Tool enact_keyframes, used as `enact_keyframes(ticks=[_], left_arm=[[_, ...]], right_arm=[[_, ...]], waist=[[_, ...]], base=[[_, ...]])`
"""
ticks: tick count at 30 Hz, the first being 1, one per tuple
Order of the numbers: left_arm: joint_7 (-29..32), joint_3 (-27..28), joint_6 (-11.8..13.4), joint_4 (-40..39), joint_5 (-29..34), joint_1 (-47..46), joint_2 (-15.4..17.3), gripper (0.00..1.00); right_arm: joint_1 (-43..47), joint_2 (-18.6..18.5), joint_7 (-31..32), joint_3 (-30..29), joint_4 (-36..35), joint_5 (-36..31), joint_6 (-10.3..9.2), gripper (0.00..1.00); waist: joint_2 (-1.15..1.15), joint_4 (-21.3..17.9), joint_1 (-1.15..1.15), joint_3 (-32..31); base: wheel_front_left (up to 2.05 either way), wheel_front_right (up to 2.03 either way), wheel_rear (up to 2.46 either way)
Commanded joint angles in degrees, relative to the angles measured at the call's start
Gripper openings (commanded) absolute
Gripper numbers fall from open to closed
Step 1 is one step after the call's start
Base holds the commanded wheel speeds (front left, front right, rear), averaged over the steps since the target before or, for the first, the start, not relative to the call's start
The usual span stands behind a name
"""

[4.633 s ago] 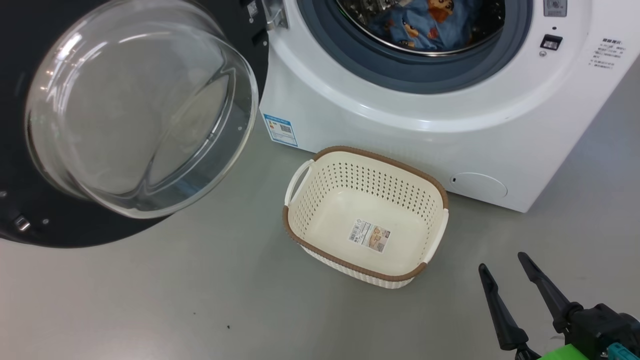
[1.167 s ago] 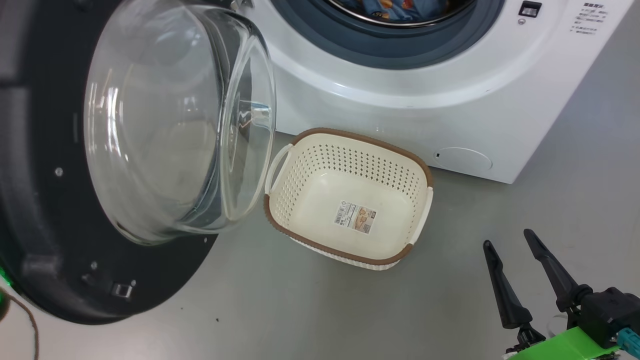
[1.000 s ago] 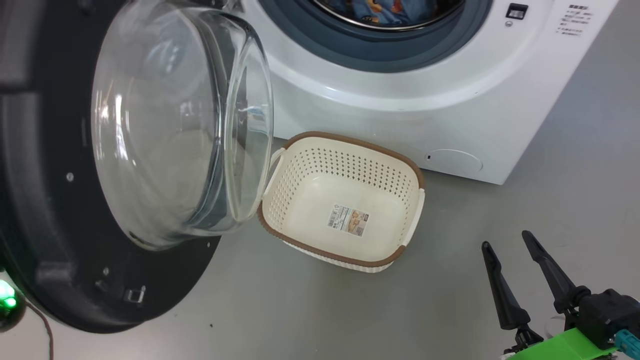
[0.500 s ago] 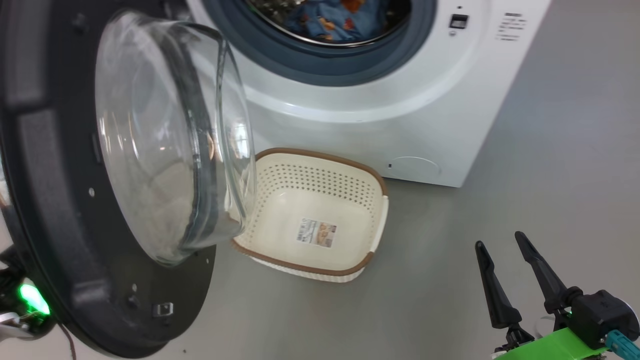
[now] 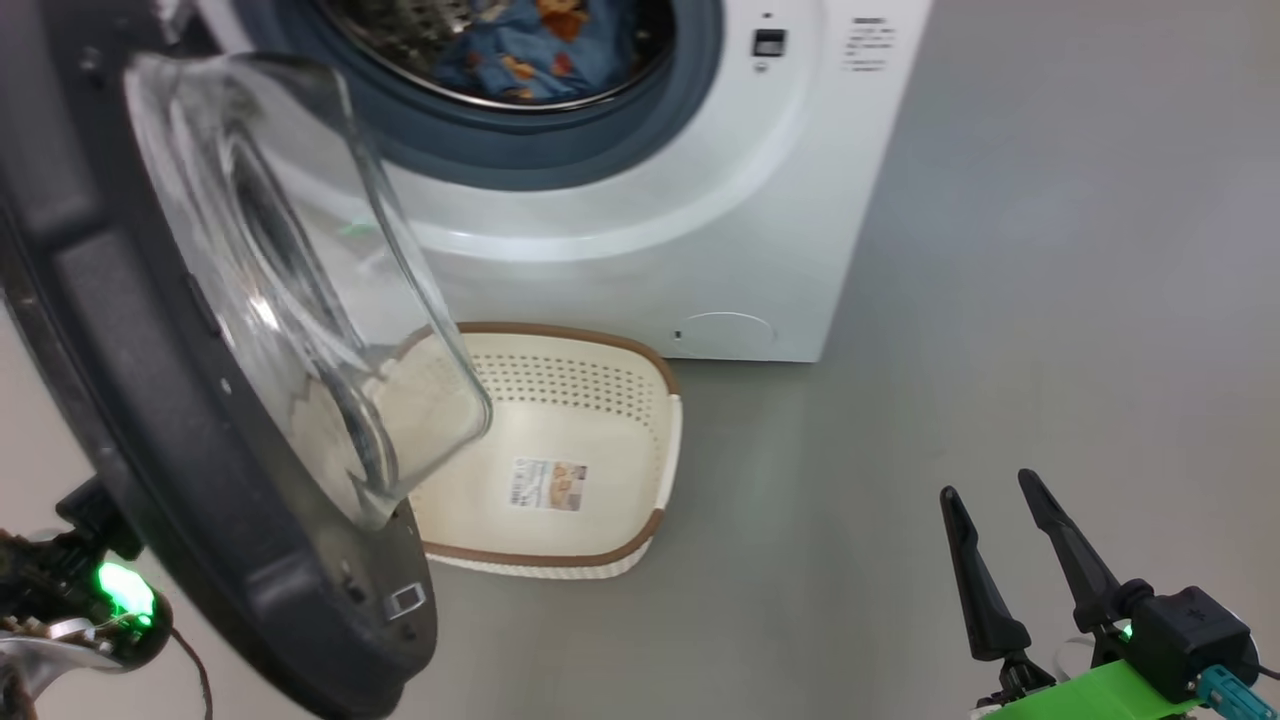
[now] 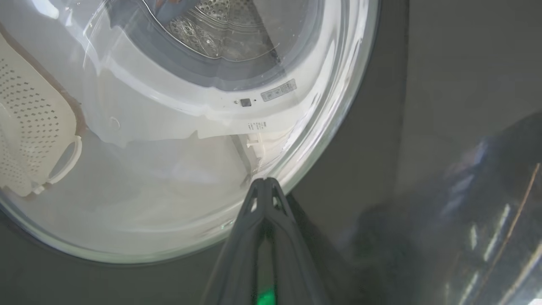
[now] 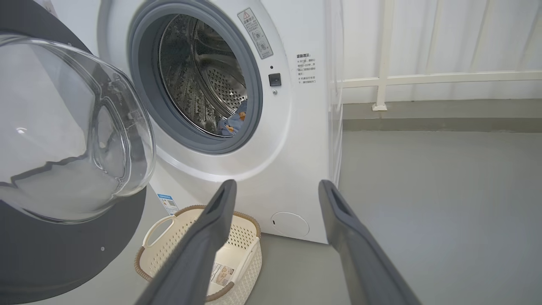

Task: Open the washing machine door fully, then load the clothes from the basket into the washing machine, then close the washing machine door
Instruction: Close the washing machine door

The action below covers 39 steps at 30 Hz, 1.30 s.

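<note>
L gripper (image 6: 264, 182) closed, touching door (image 6: 381, 127); R gripper (image 7: 276, 183) wide, empty.

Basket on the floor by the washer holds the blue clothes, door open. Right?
No. The basket is empty; the blue clothes lie inside the washing machine, per the head view. On the floor and door open: both right.

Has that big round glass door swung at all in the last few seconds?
Yes. The washing machine door has swung toward closing: its glass bowl now overlaps the left side of the basket, which sits fixed before the washing machine.
</note>
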Motion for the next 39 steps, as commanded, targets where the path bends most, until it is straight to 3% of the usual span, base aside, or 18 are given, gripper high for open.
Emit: enact_keyframes(ticks=[1,16,31,39], left_arm=[[0.3,1.3,0.0,-2.0,0.5,-2.6,1.6,0.00],[-2.3,-1.1,-0.1,3.3,3.0,-9.3,-1.0,0.00],[-7.8,-0.8,-3.9,14.1,5.7,-19.3,-3.9,0.00],[-11.6,-1.0,-6.2,22.1,8.2,-26.1,-5.0,0.00]], right_arm=[[-2.2,0.1,-0.8,1.9,-1.0,0.6,0.35,1.00],[-4.5,0.4,-2.6,3.2,1.6,1.3,0.35,1.00],[-6.8,0.5,-3.4,4.8,2.9,2.0,0.35,1.00],[-8.1,0.5,-3.7,5.1,3.5,2.2,0.35,1.00]], waist=[[0.00,-3.0,0.00,0.2],[0.00,-11.9,0.00,1.6],[0.00,-19.6,0.00,3.1],[0.00,-21.4,0.00,4.2]], base=[[0.00,0.00,0.00],[0.00,0.00,0.00],[0.00,0.00,0.00],[0.00,0.00,0.00]])
